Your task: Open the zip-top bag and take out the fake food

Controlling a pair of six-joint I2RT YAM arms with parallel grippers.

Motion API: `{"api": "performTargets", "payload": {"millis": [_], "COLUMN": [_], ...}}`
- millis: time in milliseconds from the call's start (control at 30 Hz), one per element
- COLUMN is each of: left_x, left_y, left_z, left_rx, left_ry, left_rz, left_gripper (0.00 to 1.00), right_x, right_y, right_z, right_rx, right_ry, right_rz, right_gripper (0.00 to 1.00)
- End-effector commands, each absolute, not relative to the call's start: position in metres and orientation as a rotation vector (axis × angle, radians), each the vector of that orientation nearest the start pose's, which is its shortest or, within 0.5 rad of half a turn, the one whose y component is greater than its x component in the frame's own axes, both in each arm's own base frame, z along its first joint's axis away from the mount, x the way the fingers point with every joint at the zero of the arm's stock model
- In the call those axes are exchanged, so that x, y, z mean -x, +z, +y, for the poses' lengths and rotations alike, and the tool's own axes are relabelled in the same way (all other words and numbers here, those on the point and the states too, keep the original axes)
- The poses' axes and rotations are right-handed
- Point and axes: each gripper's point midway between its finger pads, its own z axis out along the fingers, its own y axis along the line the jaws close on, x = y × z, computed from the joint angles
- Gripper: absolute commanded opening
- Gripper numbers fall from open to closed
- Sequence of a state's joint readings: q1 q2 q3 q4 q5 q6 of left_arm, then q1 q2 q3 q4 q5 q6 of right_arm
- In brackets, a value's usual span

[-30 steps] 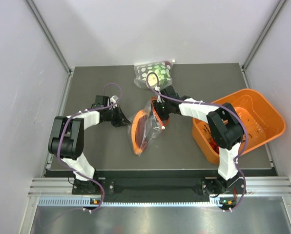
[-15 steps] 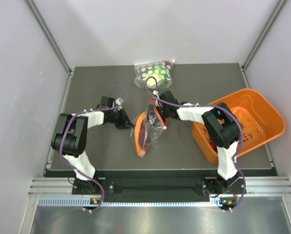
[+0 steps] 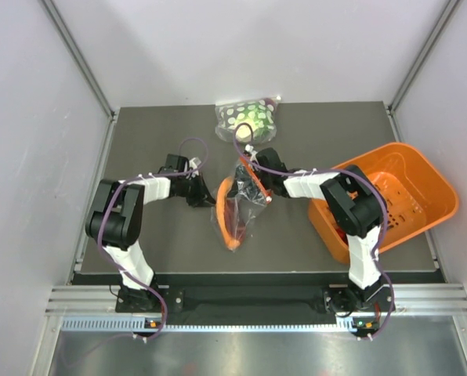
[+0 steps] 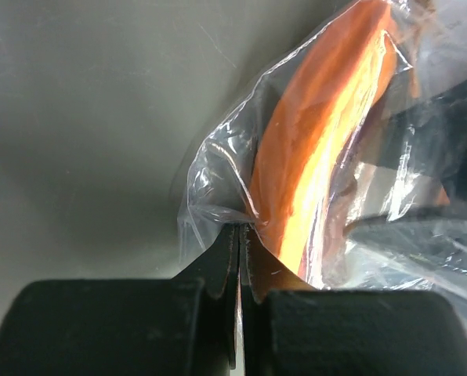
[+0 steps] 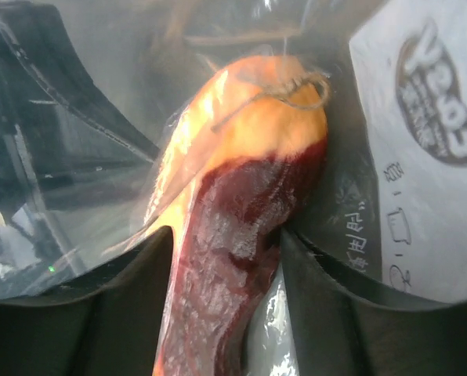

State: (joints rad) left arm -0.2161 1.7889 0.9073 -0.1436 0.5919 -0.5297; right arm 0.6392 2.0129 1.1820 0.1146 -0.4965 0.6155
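Observation:
The clear zip-top bag (image 3: pixel 241 213) lies mid-table, its red-orange zip strip (image 3: pixel 225 211) running straight along its upper right side. My left gripper (image 3: pixel 208 198) is shut on a clear fold of the bag's edge (image 4: pixel 218 196), just beside the orange fake food. My right gripper (image 3: pixel 257 186) is at the bag's upper right. Its jaws stand apart on either side of a dark reddish-brown elongated piece (image 5: pixel 226 235) of fake food under plastic film, orange at its far end. The bag's white label (image 5: pixel 429 141) is to the right.
A second bag (image 3: pixel 247 117) with green-and-white spotted contents lies at the table's back edge. An orange basket (image 3: pixel 327 223) stands at the right, tilted over the table's edge. Grey walls close in on both sides.
My left gripper has moved right with the bag's edge, and the bag's orange mouth has narrowed from a wide loop. The right gripper has shifted slightly toward the bag.

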Motion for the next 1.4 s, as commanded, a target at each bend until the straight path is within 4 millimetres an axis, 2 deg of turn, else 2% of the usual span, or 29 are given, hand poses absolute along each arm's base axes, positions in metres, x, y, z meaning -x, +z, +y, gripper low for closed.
{"api": "performTargets", "payload": {"millis": [0, 33, 200, 300, 500, 567, 600, 733, 900, 1067, 1167, 1267, 1367], "left_x": [-0.333, -0.333, -0.337, -0.339, -0.344, -0.347, -0.347, -0.353, -0.355, -0.354, -0.353, -0.351, -0.35], "left_y": [0.034, 0.033, 0.036, 0.037, 0.044, 0.048, 0.051, 0.062, 0.069, 0.074, 0.082, 0.088, 0.092], "left_z": [-0.208, -0.208, -0.208, -0.208, -0.213, -0.215, -0.216, -0.217, -0.217, -0.216, -0.214, -0.212, -0.211], "left_rx": [0.099, 0.1, 0.091, 0.093, 0.08, 0.074, 0.073, 0.064, 0.064, 0.058, 0.049, 0.05, 0.054], "left_ry": [-1.066, -1.062, -1.051, -1.056, -1.067, -1.069, -1.073, -1.077, -1.07, -1.065, -1.044, -1.033, -1.034], "left_rz": [2.623, 2.627, 2.625, 2.62, 2.604, 2.596, 2.592, 2.566, 2.555, 2.546, 2.533, 2.528, 2.521], "left_gripper": [0.0, 0.0, 0.0, 0.0, 0.0, 0.0, 0.0, 0.0, 0.0, 0.0, 0.0, 0.0, 0.0], "right_x": [-0.306, -0.304, -0.284, -0.273, -0.266, -0.269, -0.266, -0.266, -0.263, -0.272, -0.276, -0.28, -0.29], "right_y": [0.076, 0.086, 0.109, 0.113, 0.114, 0.116, 0.107, 0.097, 0.093, 0.077, 0.075, 0.07, 0.073], "right_z": [0.414, 0.42, 0.431, 0.437, 0.451, 0.455, 0.454, 0.456, 0.457, 0.445, 0.436, 0.427, 0.419], "right_rx": [0.459, 0.491, 0.553, 0.606, 0.665, 0.698, 0.696, 0.751, 0.763, 0.737, 0.716, 0.682, 0.665], "right_ry": [1.372, 1.418, 1.575, 1.628, 1.635, 1.607, 1.582, 1.512, 1.482, 1.325, 1.25, 1.154, 1.035], "right_rz": [2.303, 2.243, 2.119, 2.09, 2.097, 2.087, 2.146, 2.175, 2.188, 2.278, 2.304, 2.356, 2.373], "right_gripper": [0.52, 0.5, 0.43, 0.41, 0.46, 0.47, 0.48, 0.49, 0.45, 0.44, 0.53, 0.55, 0.55]}}
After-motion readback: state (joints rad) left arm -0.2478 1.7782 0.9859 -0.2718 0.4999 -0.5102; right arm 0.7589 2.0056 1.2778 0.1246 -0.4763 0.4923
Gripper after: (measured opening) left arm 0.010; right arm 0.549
